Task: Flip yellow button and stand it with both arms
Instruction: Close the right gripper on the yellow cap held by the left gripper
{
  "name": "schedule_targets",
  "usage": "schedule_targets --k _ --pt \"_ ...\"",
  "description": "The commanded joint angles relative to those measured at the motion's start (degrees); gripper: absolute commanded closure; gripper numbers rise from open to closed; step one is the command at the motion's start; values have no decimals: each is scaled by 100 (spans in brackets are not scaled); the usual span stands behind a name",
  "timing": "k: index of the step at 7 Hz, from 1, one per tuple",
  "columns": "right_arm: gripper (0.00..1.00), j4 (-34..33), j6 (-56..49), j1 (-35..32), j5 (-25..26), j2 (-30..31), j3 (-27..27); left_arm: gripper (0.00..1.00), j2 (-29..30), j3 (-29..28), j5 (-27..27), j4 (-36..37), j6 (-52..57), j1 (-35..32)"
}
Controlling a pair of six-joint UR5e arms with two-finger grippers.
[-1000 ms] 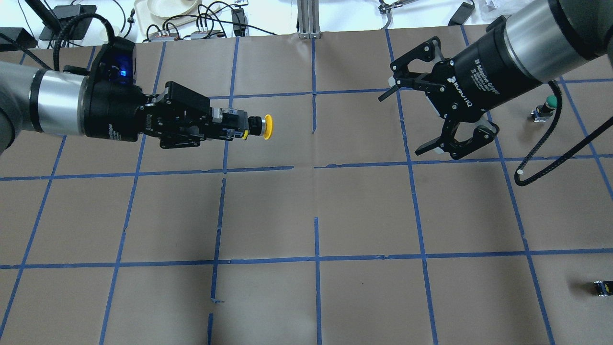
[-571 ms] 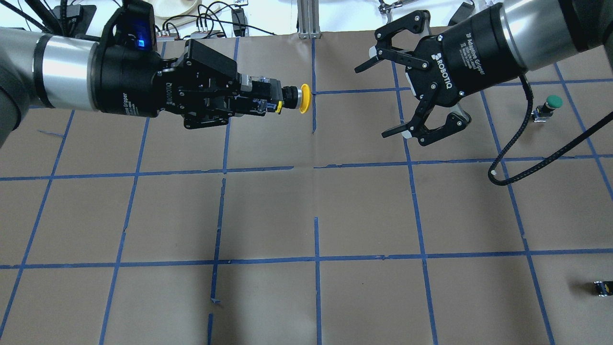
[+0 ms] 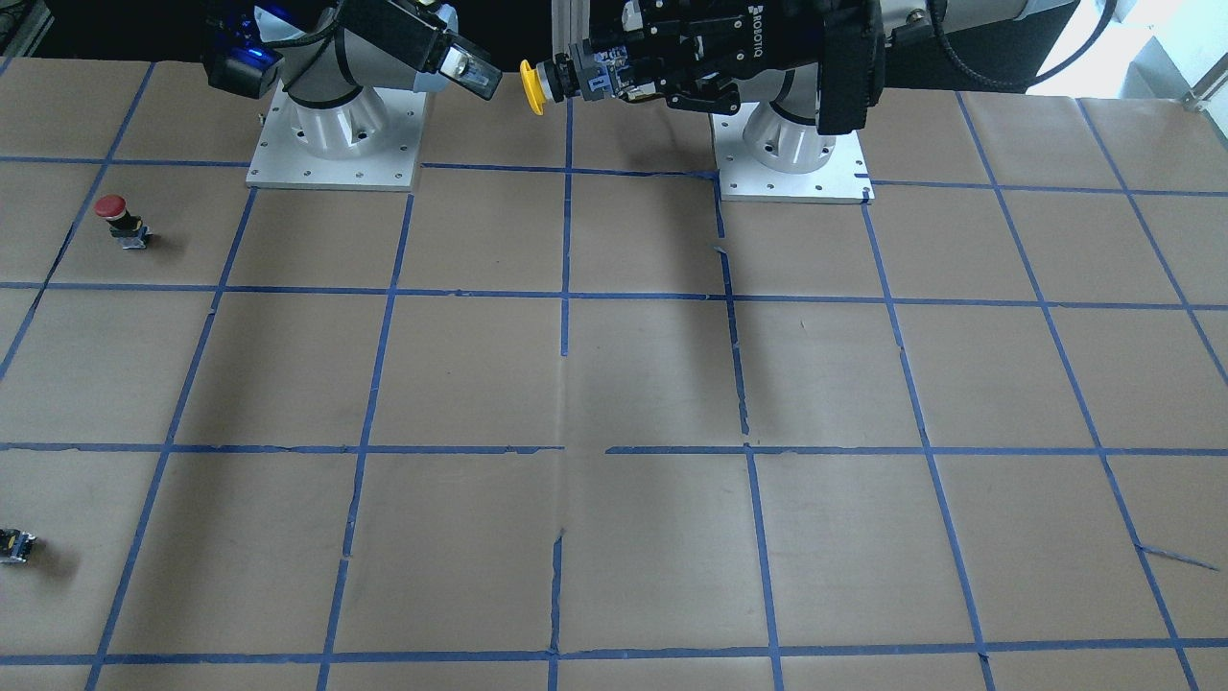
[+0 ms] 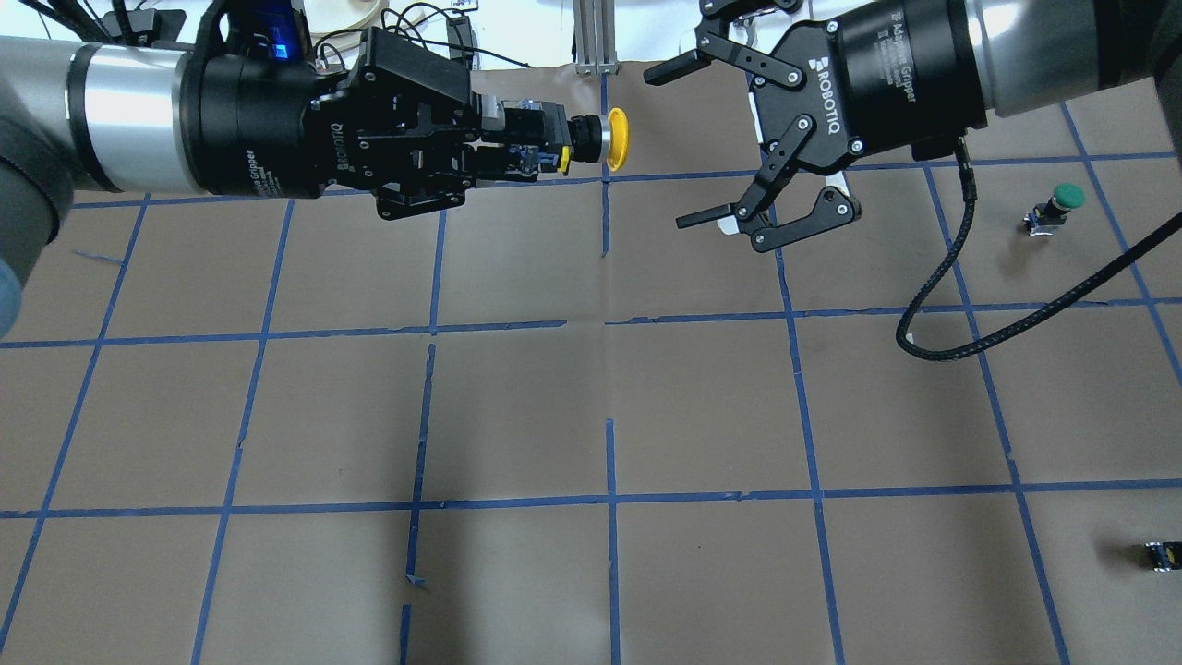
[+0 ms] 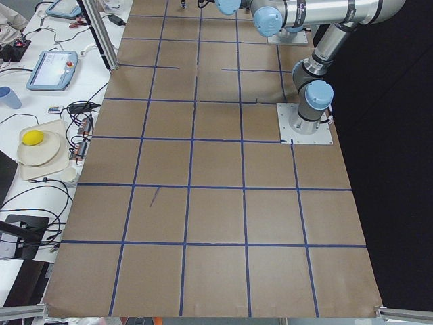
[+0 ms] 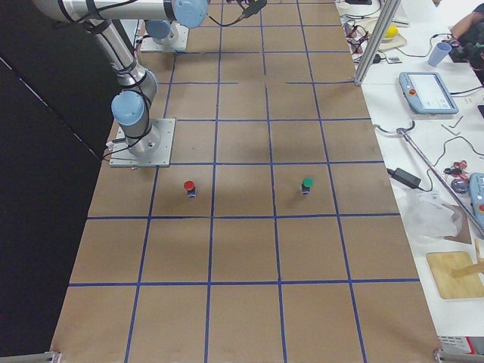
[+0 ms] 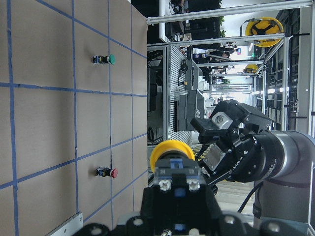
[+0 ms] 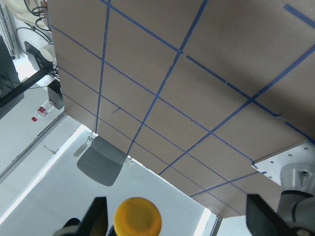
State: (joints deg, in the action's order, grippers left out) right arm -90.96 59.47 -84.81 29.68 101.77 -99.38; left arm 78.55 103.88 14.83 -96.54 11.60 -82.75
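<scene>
The yellow button (image 4: 617, 139) is held level in the air above the table's far middle, its yellow cap pointing at the right gripper. My left gripper (image 4: 522, 148) is shut on its black and grey body. My right gripper (image 4: 672, 148) is open and empty, its jaws spread wide and facing the cap a short way off, not touching it. In the front-facing view the cap (image 3: 529, 86) sits between the two hands. The left wrist view shows the cap (image 7: 171, 150) from behind. In the right wrist view the cap (image 8: 138, 216) lies low between the open fingers (image 8: 98, 214).
A green-capped button (image 4: 1062, 201) stands at the right. A red-capped button (image 3: 115, 213) stands nearer the robot's base. In the top view its cap is cut off by the right edge. A black cable (image 4: 951, 342) hangs in a loop from the right arm.
Both grippers have risen and closed in on each other. The left one carried the button right and toward the far edge. The right one moved left and stayed open.
</scene>
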Motion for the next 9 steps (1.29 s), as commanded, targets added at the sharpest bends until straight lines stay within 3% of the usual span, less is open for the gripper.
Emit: schedule_targets --k 1,3,6,9 --pt "1 -1 91 -9 -251 -148 -12 99 2 53 -94 215 -61 -4" --pt "2 -132 293 -9 -699 -201 -12 99 11 62 -94 284 -9 -4" --pt "4 -291 302 -9 -762 -483 -29 99 99 106 -129 513 -44 -4" --pt "20 -220 311 -27 -762 -483 -38 99 99 106 -129 513 -53 -4"
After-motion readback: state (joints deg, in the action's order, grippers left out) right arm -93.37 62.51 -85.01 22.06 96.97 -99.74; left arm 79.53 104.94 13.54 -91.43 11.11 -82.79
